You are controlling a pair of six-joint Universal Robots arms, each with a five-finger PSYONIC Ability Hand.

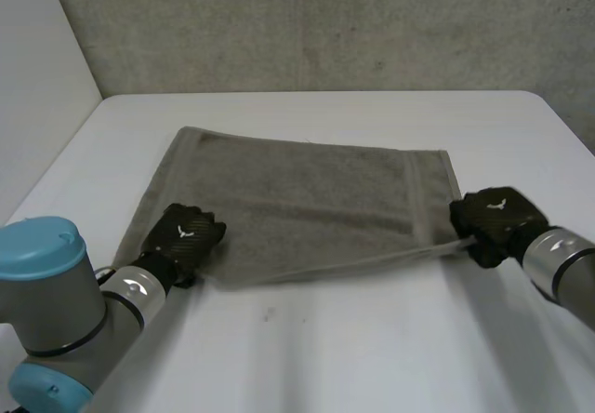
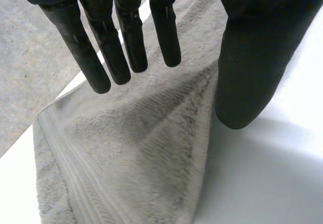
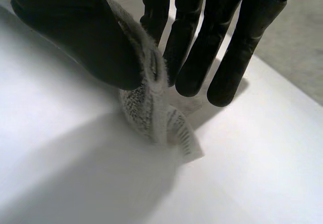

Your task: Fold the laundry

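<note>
A grey towel lies spread on the white table, its long edges running left to right. My left hand rests over the towel's near left corner. In the left wrist view its fingers are straight and stand apart from the thumb, open, with the towel's edge raised in a fold between them. My right hand is at the near right corner. There its thumb and fingers pinch a bunched bit of the towel's corner, lifted slightly off the table.
A grey wall stands behind the table's far edge, and a pale wall runs along the left side. Bare table lies in front of the towel and to its right.
</note>
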